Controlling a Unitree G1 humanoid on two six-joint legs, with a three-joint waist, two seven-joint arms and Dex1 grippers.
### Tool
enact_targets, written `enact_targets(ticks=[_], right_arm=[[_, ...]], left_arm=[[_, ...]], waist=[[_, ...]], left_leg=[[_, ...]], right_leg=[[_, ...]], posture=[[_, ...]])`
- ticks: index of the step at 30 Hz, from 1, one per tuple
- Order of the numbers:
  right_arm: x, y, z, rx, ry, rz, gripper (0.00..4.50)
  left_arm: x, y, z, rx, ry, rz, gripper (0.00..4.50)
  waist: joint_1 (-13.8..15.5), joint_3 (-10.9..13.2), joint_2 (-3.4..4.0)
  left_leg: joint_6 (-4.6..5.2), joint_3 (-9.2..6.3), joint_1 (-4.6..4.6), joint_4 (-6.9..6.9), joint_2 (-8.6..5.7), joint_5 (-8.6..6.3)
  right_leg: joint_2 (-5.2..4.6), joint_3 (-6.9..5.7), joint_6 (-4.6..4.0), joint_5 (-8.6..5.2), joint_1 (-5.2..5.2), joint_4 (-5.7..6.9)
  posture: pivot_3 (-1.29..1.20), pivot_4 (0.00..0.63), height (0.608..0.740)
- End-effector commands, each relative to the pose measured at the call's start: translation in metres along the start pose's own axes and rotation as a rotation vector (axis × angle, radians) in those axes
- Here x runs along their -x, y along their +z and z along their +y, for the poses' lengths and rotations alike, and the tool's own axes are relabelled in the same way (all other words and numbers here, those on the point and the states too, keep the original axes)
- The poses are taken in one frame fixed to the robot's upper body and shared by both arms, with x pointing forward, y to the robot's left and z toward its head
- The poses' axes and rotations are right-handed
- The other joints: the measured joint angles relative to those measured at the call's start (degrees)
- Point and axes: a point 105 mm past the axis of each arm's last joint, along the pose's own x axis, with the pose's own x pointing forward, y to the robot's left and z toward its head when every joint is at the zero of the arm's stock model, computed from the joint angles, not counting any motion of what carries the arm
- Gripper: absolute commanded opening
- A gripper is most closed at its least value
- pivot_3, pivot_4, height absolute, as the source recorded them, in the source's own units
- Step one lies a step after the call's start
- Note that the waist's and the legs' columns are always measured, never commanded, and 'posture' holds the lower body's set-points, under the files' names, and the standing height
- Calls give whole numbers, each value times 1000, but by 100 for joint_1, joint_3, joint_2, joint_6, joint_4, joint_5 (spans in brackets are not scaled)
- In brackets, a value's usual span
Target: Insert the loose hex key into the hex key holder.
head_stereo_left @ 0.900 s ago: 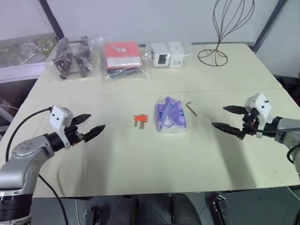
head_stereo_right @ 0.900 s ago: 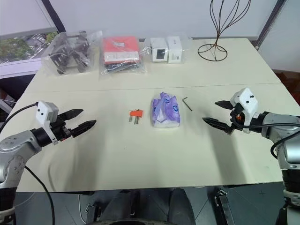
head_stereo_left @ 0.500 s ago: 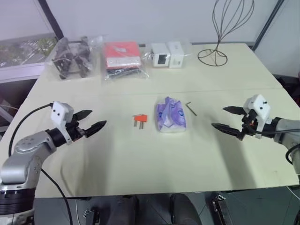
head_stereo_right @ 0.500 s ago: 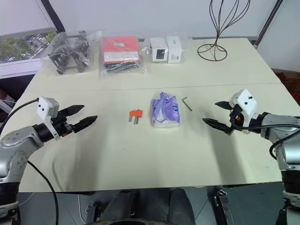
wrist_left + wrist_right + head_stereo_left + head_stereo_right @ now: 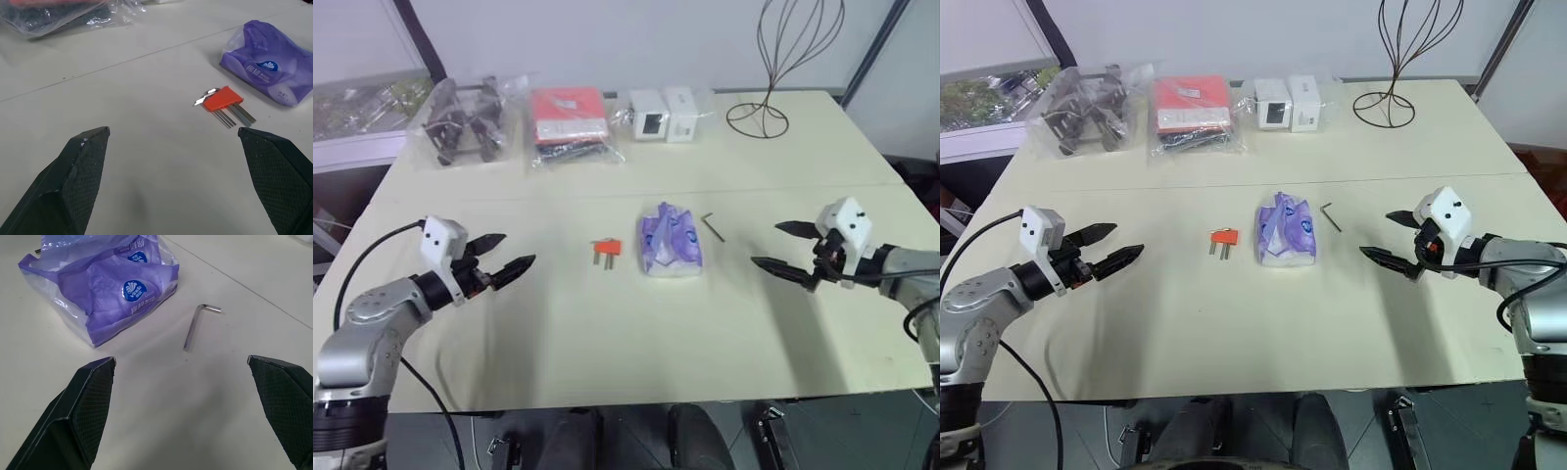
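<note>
A: Start with the big things. What is there?

B: A cream table (image 5: 607, 323), and in the middle of it a purple tissue pack (image 5: 670, 241). I'll place the rest from that pack.

A: Go on.

B: Far behind the pack, along the back edge, a wire stand (image 5: 783, 59) to the right, two small white boxes (image 5: 663, 115) almost straight behind, a flat red packet in clear plastic (image 5: 569, 119) behind and to the left, and a clear bag of dark parts (image 5: 465, 122) further left.

A: And the arms?

B: The left gripper (image 5: 504, 257) hangs well to the left of the pack, fingers spread wide, nothing between them. The right gripper (image 5: 781, 249) hangs to the right of the pack, fingers likewise wide apart and empty.

A: The task's pieces?

B: The hex key holder (image 5: 606, 250) lies flat just left of the pack, apart from it, its short keys pointing toward the near edge. The loose hex key (image 5: 714, 226) lies flat just right of the pack, between pack and right gripper, touching neither.
</note>
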Motion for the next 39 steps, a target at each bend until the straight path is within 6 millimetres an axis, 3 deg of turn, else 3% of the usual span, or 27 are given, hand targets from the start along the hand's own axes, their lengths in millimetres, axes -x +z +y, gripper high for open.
enact_targets(ticks=[1,4,8,17,24,28,31,34,39], right_arm=[[-1,11,-4,39,-18,-38,4500],[-4,12,-2,51,-7,-43,4500],[-14,27,10,100,50,-61,4500],[-51,28,59,249,211,-59,4500],[-82,27,81,304,247,-99,4500],[-92,24,82,328,241,-97,4500],[-103,11,85,393,246,-56,4500],[-105,9,86,406,249,-62,3542],[-106,8,86,432,248,-62,946]], left_arm=[[3,12,3,-47,13,-33,4389],[1,14,1,-55,-8,-36,4389],[-4,29,-14,-158,-216,21,4389],[-28,48,-19,-258,-487,122,4389],[-48,41,-26,-283,-566,131,4389],[-52,37,-30,-289,-588,136,4389],[-54,29,-33,-315,-597,150,4389],[-57,28,-34,-313,-590,136,4500],[-59,26,-36,-301,-574,112,4500]], waist=[[-1,0,0],[0,0,0],[0,2,-1],[-26,3,-2],[-35,3,-3],[-38,4,-4],[-40,4,-4],[-30,4,-4],[-41,4,-5]], left_leg=[[0,0,0,0,0,0],[0,0,0,0,0,0],[-1,-1,0,0,0,1],[0,1,-1,-2,0,0],[-5,2,-2,1,0,4],[-8,1,-3,1,0,5],[-8,1,-3,1,0,5],[-8,1,-3,2,0,5],[-10,0,-2,2,0,6]], right_leg=[[0,0,0,0,0,0],[0,0,0,0,0,0],[1,-1,0,0,0,2],[3,-2,1,0,-3,1],[3,-2,2,0,-8,6],[4,-2,2,0,-9,7],[4,-2,2,0,-9,7],[4,-2,2,0,-8,8],[5,-2,2,0,-8,9]], posture=[[0,150,740],[0,150,740],[0,150,740],[0,150,740],[0,150,740],[0,150,740],[0,150,740],[0,150,740],[0,150,740]])
